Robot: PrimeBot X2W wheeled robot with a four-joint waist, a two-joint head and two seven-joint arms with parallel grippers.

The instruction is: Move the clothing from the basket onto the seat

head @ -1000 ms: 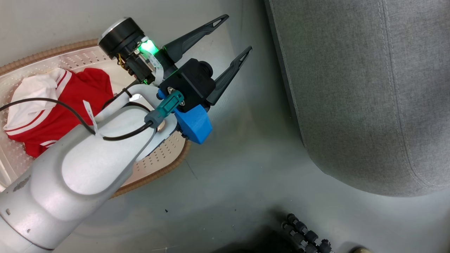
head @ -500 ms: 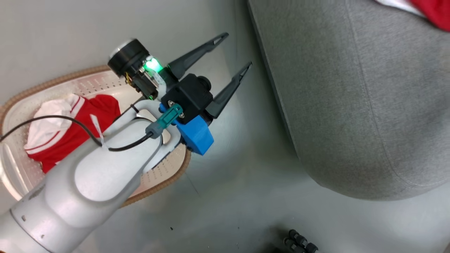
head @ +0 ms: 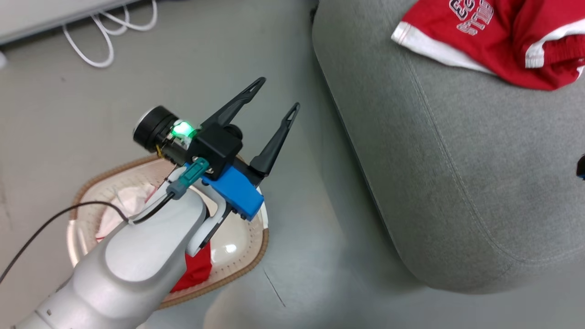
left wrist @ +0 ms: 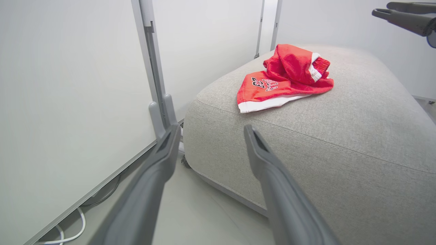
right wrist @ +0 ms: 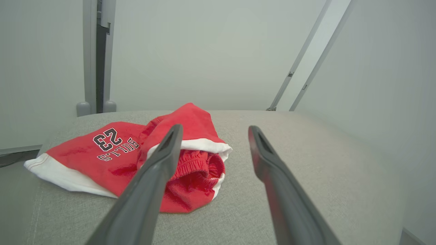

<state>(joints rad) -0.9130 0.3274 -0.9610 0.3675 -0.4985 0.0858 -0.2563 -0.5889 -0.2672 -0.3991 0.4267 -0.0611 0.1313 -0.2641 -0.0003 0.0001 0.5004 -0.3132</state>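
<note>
left end effector (head: pixel 279 92), released and empty, hovers over the basket (head: pixel 249 266) rim, with the red garment (head: pixel 195 270) below and behind it.

My left gripper (head: pixel 279 92) has matt dark plastic fingers. The big rounded light-grey seat (head: pixel 457 183) is coarse woven cloth, the red white-trimmed garment (head: pixel 498 45) softer cloth, perhaps knit. The perforated cream oval basket (head: pixel 240 237) gleams, glossy plastic.
</note>
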